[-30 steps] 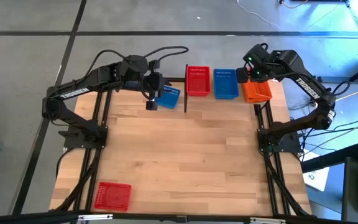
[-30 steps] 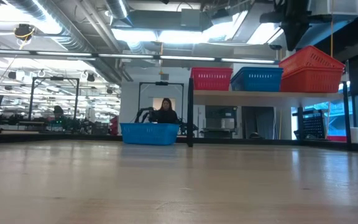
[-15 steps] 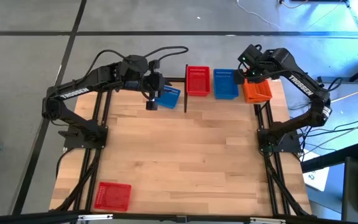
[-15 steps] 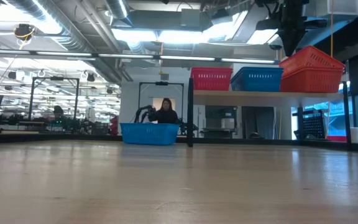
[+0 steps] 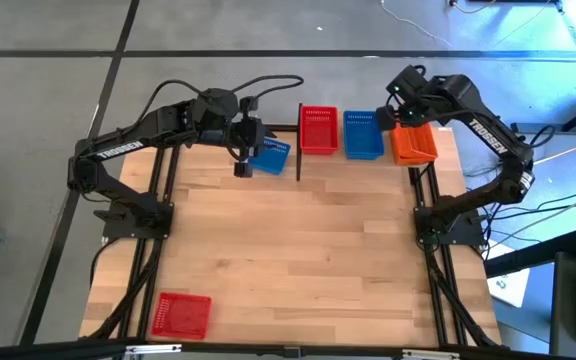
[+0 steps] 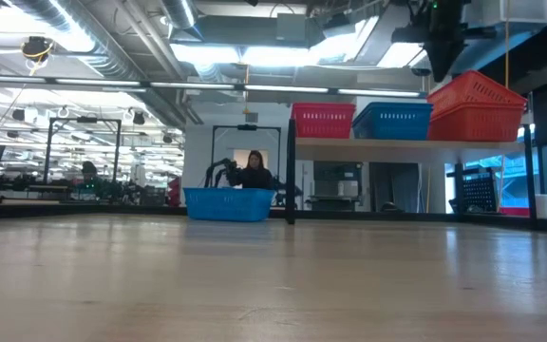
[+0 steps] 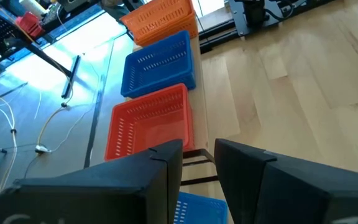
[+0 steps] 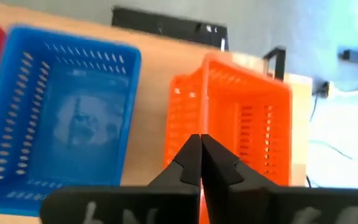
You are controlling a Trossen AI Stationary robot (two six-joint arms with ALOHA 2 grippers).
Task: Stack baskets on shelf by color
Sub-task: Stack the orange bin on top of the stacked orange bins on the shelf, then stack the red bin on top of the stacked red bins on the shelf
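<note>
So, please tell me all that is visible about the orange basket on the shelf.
The orange basket is a small rectangular plastic one with slotted lattice walls and an open top. It sits at the right end of the shelf, beside a blue basket, and looks tilted in the low view. The right gripper hangs above it, jaws shut.

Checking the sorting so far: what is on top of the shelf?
The shelf carries a red basket, a blue basket and a tilted orange basket. Stack counts cannot be told.

We see a red basket [image 5: 318,130], a blue basket [image 5: 363,134] and an orange basket [image 5: 414,146], all lattice-walled, on the pale shelf [image 6: 416,143].
</note>
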